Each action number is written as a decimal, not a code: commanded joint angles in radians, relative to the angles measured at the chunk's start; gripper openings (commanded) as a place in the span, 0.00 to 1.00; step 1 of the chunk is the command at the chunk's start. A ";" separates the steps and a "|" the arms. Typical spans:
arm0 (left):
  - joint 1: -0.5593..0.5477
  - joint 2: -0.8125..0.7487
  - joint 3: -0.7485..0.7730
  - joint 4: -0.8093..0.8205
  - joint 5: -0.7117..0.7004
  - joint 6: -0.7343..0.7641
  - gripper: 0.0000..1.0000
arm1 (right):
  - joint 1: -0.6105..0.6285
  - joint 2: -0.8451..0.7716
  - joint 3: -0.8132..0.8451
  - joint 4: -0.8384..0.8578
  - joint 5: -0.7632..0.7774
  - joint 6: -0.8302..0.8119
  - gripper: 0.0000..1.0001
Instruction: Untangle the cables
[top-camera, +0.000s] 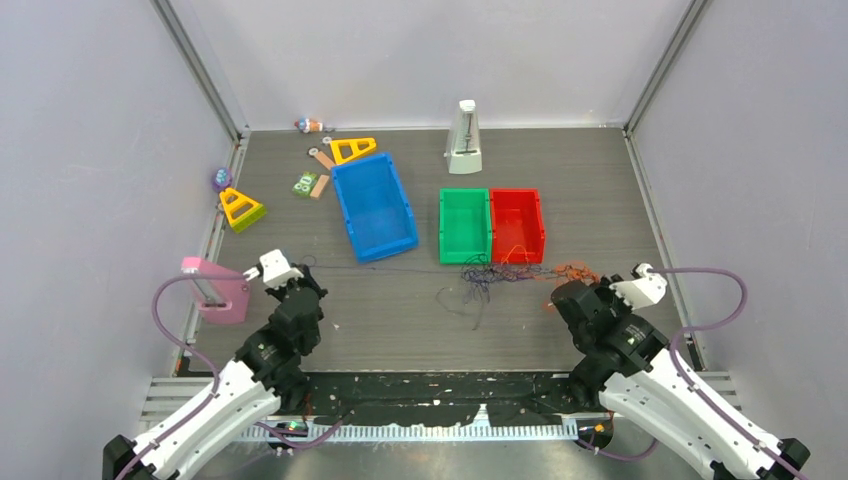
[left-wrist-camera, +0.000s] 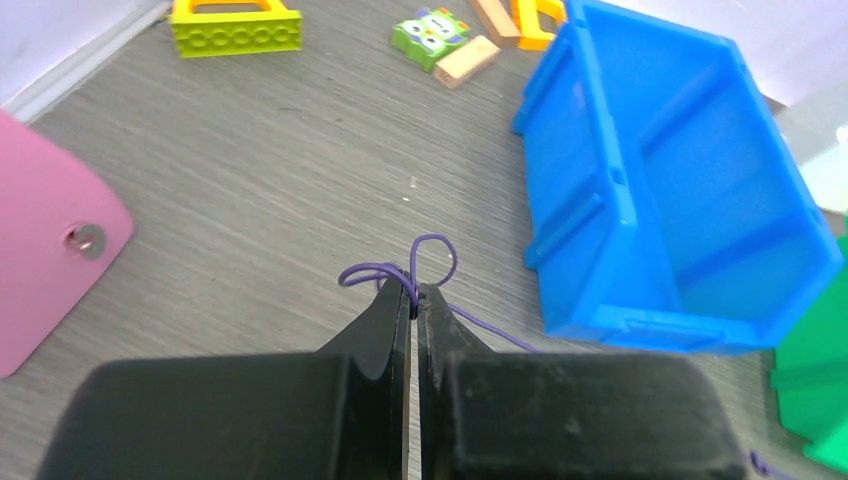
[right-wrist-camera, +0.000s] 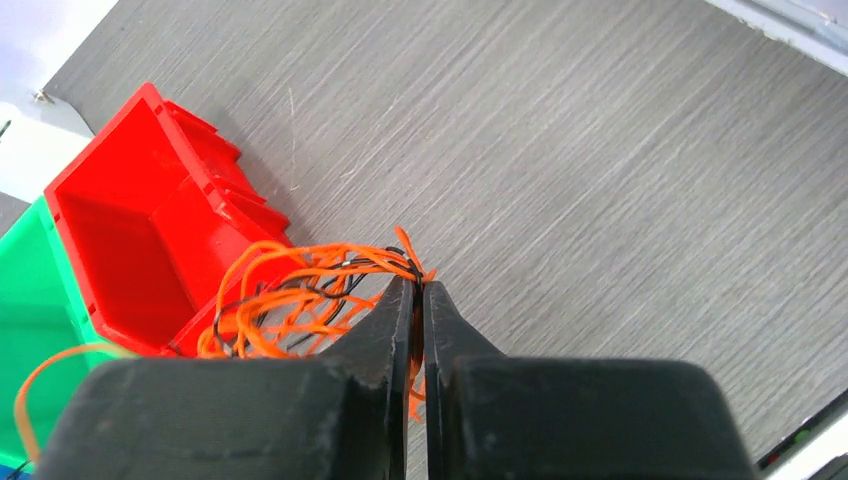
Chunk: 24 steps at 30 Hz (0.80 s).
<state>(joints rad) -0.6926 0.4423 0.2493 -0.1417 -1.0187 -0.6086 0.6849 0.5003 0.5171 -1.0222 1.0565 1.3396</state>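
Observation:
A tangle of thin orange, purple and black cables (top-camera: 505, 272) hangs in the air between my grippers in front of the green and red bins. My left gripper (left-wrist-camera: 415, 293) is shut on a purple cable (left-wrist-camera: 432, 262), which loops just past the fingertips and trails off to the right toward the tangle. In the top view that gripper (top-camera: 308, 268) sits left of the blue bin's near end. My right gripper (right-wrist-camera: 419, 287) is shut on a bunch of orange cables (right-wrist-camera: 290, 290) with a black strand among them, next to the red bin. In the top view it (top-camera: 556, 292) is at the tangle's right end.
A blue bin (top-camera: 373, 205) stands skewed at centre left, with a green bin (top-camera: 464, 225) and a red bin (top-camera: 518, 222) side by side to its right. A pink block (top-camera: 217, 290) lies by the left arm. Yellow toy triangles (top-camera: 241, 209), small blocks and a metronome-like object (top-camera: 464, 139) sit at the back.

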 joint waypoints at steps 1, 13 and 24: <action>0.011 -0.004 -0.034 0.263 0.263 0.272 0.00 | -0.010 -0.031 0.023 0.278 -0.055 -0.389 0.05; -0.009 0.359 0.057 0.509 1.153 0.445 0.81 | -0.009 0.044 -0.053 0.937 -1.051 -0.911 0.06; -0.025 0.501 0.104 0.568 1.345 0.437 0.89 | -0.007 0.236 0.097 0.931 -1.226 -0.863 0.91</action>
<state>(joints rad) -0.7132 0.9295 0.3096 0.3561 0.2520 -0.1902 0.6788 0.7078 0.5331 -0.0544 -0.2153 0.4854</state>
